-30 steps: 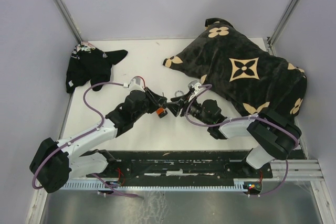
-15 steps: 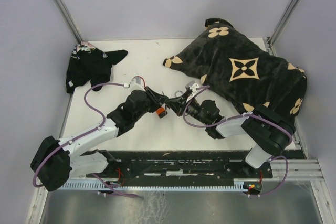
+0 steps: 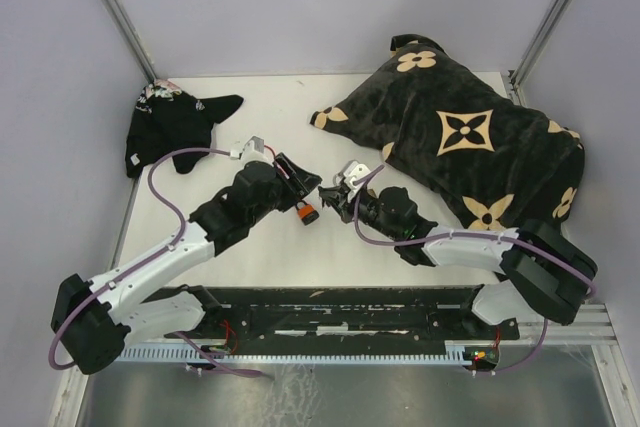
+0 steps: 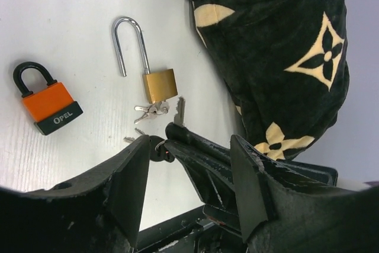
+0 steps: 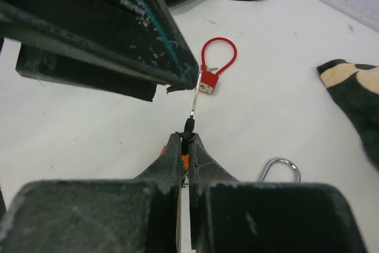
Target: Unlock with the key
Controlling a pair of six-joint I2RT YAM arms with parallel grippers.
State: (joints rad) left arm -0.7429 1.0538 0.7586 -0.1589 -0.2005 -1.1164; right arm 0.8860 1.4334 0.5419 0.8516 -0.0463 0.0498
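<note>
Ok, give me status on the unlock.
Right gripper shut on key. Left gripper open, empty. Orange padlock flat on table, shackle closed, key not inserted. Brass padlock lies alongside.

We see white shells on the left arm [image 3: 160,257] and the right arm [image 3: 470,245], rounded black joint housings [image 3: 85,322], and a purple cable [image 3: 152,182] looping along each. Up close, the left fingers [image 4: 127,188] are matte black wedges, edges scuffed grey.

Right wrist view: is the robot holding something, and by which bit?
The right end effector pinches a key by its dark head; the metal blade sticks out in front.
</note>
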